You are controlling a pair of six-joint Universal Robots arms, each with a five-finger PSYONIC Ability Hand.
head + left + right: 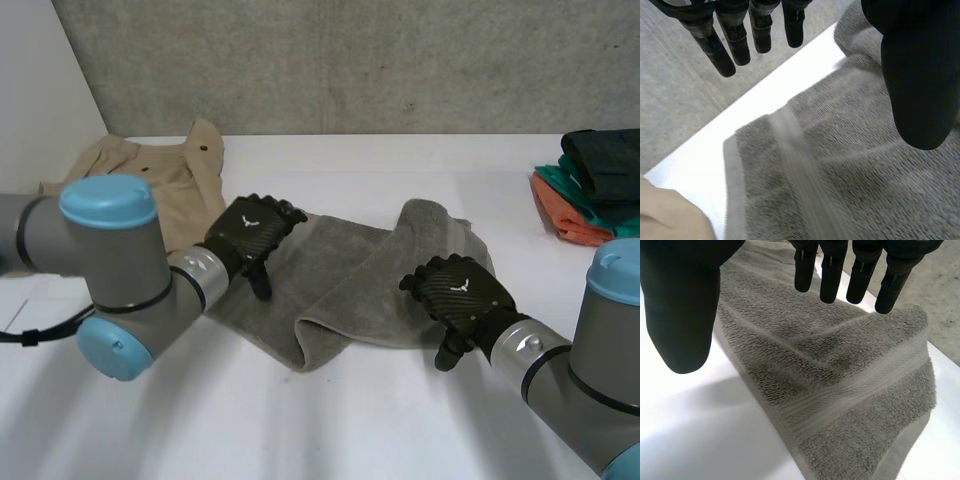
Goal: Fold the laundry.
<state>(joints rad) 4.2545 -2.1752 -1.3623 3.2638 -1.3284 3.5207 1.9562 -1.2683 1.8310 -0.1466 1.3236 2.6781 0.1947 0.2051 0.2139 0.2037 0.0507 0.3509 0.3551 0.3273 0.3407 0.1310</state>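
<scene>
In the middle of the white table (400, 420) your grey towel (360, 285) lies spread out and rumpled, with a loose fold in the middle. Your left hand (250, 232) hovers over its left end, fingers (725, 55) straight and spread, gripping nothing. Your right hand (458, 290) hangs over the right end, likewise spread and empty. Farther out, a beige garment (160, 170) lies rumpled at the far left and a stack of folded clothes (595, 190) sits far right. By my reading, the towel is not yet folded and 1 garment remains untouched.
</scene>
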